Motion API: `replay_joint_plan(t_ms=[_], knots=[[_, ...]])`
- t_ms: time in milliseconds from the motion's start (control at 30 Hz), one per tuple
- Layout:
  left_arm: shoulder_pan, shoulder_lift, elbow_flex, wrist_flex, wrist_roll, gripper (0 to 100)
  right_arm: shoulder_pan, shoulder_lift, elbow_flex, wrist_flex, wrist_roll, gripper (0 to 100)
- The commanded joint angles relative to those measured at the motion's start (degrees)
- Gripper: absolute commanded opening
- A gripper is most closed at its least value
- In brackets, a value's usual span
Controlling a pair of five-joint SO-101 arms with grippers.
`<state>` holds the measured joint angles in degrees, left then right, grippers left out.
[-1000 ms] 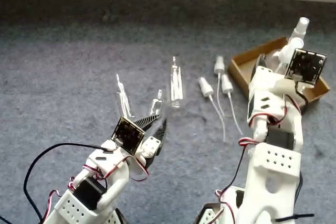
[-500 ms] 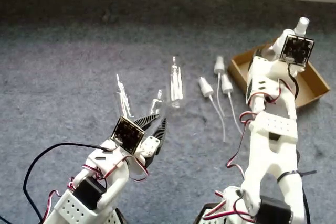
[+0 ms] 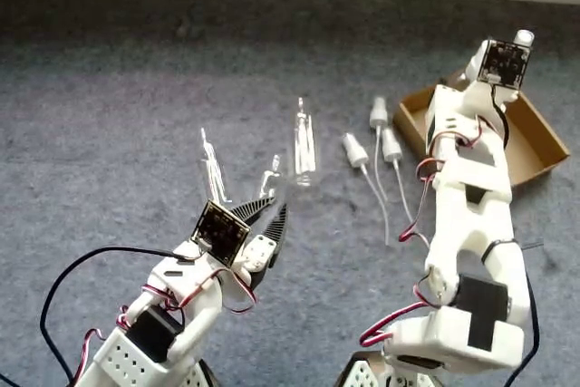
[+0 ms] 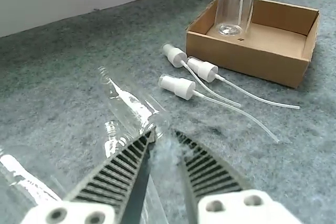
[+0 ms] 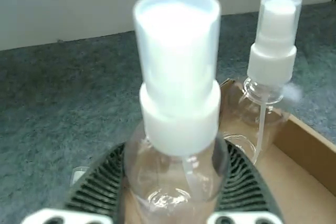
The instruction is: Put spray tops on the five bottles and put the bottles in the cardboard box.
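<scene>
Grey carpet (image 3: 109, 88) covers the table. Right arm has stretched forward over the cardboard box (image 3: 542, 138) since a second ago. The right gripper (image 5: 173, 182) is clenched on a capped bottle (image 5: 176, 103), held low over the box floor beside a second capped bottle (image 5: 270, 77) standing inside; release looks next. Left gripper (image 4: 160, 145) unchanged, fingers parted and empty, over uncapped bottles (image 3: 304, 147) lying on the carpet. Three spray tops (image 3: 391, 145) lie near the box.

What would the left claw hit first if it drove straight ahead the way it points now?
Most likely the clear bottle lying on its side just past the tips of the left claw, though depth there is hard to judge.
</scene>
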<state>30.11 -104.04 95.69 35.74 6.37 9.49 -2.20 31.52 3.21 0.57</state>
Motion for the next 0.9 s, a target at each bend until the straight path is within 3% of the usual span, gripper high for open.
replay_joint_plan(t_ms=[0, 767, 867], knots=[[-0.48, -0.75, -0.75, 0.26, 0.18, 1, 0.66, 1.89, -6.64, -1.98, 0.7, 8.4], [-0.48, -0.66, -0.66, 0.53, 0.18, 1, 0.66, 16.13, -16.84, -2.33, 0.7, 8.4], [-0.48, -0.66, -0.66, 0.53, 0.18, 1, 0.66, 17.36, -16.92, -7.43, 0.7, 8.4]])
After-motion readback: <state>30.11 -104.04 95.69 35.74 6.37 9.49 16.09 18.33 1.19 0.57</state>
